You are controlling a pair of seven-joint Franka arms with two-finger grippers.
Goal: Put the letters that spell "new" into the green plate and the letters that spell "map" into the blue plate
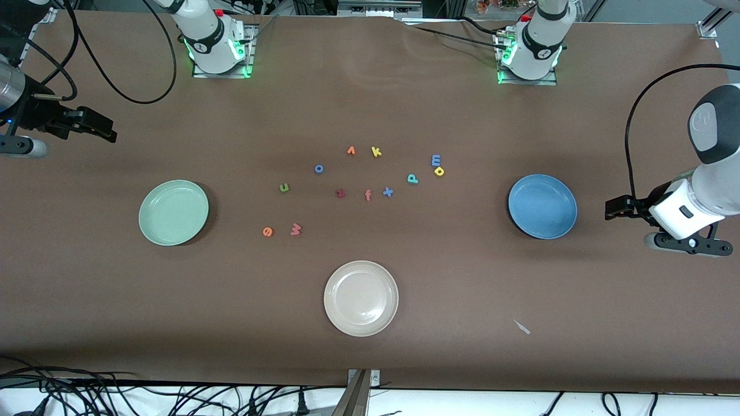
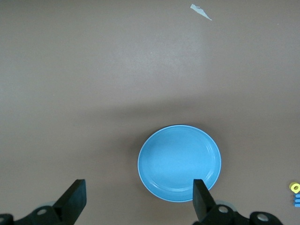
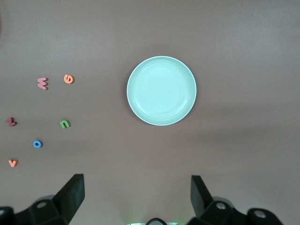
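The green plate (image 1: 173, 212) (image 3: 161, 90) lies toward the right arm's end, the blue plate (image 1: 542, 206) (image 2: 179, 162) toward the left arm's end. Between them lie the olive "n" (image 1: 284, 188) (image 3: 65, 123), orange "e" (image 1: 267, 231) (image 3: 69, 78) and red "w" (image 1: 296, 229) (image 3: 42, 83). The light blue "m" (image 1: 436, 160), yellow "a" (image 1: 439, 171) (image 2: 294, 188) and teal "p" (image 1: 412, 178) sit closer to the blue plate. My left gripper (image 1: 614, 208) (image 2: 138, 192) hangs open over the table beside the blue plate. My right gripper (image 1: 107, 128) (image 3: 137, 192) hangs open at the right arm's end.
A cream-white plate (image 1: 361, 298) lies nearest the front camera. Other letters lie mid-table: blue "o" (image 1: 318, 169), yellow "k" (image 1: 376, 152), dark red "z" (image 1: 340, 193), salmon "f" (image 1: 367, 195), a blue cross shape (image 1: 388, 192), an orange one (image 1: 351, 151). A white scrap (image 1: 522, 327) lies near the front edge.
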